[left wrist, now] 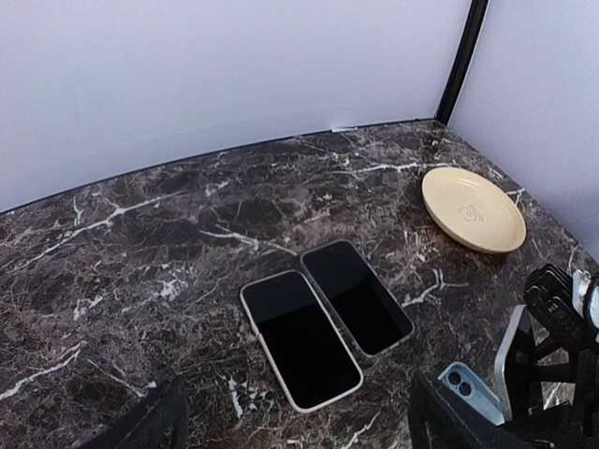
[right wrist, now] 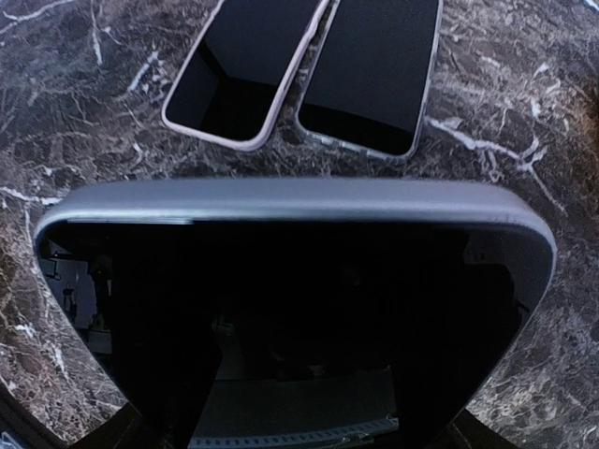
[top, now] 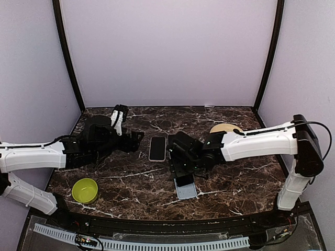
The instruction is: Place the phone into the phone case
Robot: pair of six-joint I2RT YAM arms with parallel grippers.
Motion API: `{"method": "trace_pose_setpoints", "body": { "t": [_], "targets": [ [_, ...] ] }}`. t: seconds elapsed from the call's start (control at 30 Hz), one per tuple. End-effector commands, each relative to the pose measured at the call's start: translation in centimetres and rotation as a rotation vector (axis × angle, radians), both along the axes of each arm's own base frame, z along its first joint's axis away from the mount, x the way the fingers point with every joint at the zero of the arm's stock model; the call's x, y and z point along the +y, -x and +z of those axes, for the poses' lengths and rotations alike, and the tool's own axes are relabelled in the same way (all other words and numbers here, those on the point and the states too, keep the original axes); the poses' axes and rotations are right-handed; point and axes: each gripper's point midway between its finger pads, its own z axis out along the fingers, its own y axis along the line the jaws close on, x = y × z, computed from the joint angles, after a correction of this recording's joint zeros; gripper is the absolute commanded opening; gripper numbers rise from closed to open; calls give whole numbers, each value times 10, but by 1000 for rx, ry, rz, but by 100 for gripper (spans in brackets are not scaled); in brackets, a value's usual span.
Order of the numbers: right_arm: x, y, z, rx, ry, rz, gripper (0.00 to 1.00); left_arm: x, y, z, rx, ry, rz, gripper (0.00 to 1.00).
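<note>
A grey-rimmed, dark-screened phone is clenched on edge in the right pincer, above the dark marble tabletop. The left pincer is spread wide and grasps nothing. A white-rimmed phone and a light-grey-rimmed phone are laid side by side at the centre.
</note>
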Motion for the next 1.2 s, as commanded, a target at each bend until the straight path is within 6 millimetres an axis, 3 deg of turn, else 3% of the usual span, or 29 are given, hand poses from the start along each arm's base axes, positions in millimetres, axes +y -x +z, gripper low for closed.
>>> {"method": "trace_pose_setpoints", "body": {
  "t": [0.0, 0.3, 0.73, 1.17],
  "targets": [
    [14, -6, 12, -27, -11, -60, 6, 2, 7, -10, 48, -4, -38, 84],
    [15, 0, 4, -15, -5, -56, 1, 12, 3, -8, 24, -43, -6, 87],
    [13, 12, -29, 25, 59, -61, 0, 13, 0, -10, 26, -43, -12, 87],
    [-9, 29, -59, 79, 167, -67, 0, 10, 0, -12, 33, -44, -24, 87]
  ]
}}
